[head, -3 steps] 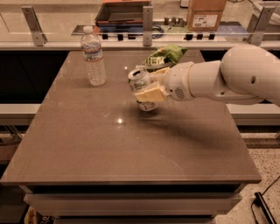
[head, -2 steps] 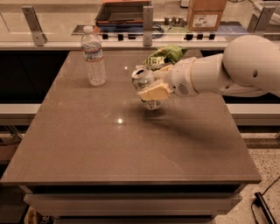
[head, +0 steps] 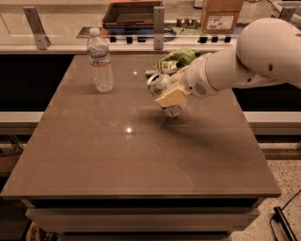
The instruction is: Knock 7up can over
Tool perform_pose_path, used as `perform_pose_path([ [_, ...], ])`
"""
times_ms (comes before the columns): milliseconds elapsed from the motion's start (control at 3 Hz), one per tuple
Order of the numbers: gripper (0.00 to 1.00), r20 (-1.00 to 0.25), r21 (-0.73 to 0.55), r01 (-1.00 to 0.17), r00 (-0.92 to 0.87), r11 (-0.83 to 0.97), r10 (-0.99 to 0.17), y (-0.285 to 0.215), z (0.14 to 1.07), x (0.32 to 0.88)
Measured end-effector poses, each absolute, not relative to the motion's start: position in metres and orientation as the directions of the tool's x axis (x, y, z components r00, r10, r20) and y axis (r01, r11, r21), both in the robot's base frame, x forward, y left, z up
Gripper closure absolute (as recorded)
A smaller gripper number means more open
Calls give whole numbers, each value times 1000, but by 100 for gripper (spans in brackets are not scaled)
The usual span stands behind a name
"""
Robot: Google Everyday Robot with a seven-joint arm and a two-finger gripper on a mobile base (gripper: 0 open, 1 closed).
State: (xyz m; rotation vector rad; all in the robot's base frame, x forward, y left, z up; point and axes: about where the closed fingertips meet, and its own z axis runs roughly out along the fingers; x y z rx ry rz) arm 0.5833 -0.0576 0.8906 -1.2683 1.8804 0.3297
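**Mid-tip: 7up can tilted in the gripper, not yet lying flat**

Nearest: front lip of table [head: 141, 190], with a black cable [head: 282, 221] on the floor at lower right.

Mid-table, right of centre: gripper [head: 169, 97] low over the surface, clenched on the 7up can [head: 157, 84]. Tan finger pad [head: 173, 95] laid across the can's front, second finger mostly hidden behind it. Can leaning hard, silver top pointing up and to the left, base down by the tabletop. Cannot tell whether the base touches the surface or hangs just above it. White arm [head: 263, 52] reaching in from the right.

Farther back: water bottle [head: 101, 61] upright, well apart to the left of the can. Green snack bag [head: 178, 57] just behind the gripper, near the table's far edge. Beyond the table, a counter with a cardboard box [head: 221, 14].

Step, as judged: tipping under way but unfinished, can past upright and not yet on its side.

Next move probably calls for:
- More rotation toward the left until the can's side meets the table.
- Letting go low, so nothing bounces.
- Pulling out up and to the right, away from the bag.

Worth watching: a round can likely to roll once freed, with open tabletop to the left toward the bottle.
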Motion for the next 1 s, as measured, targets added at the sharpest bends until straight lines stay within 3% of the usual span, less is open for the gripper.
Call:
perform_pose_path([
  [1000,100,-512,-328,-854,-198,403,-836,-68,879,581],
])
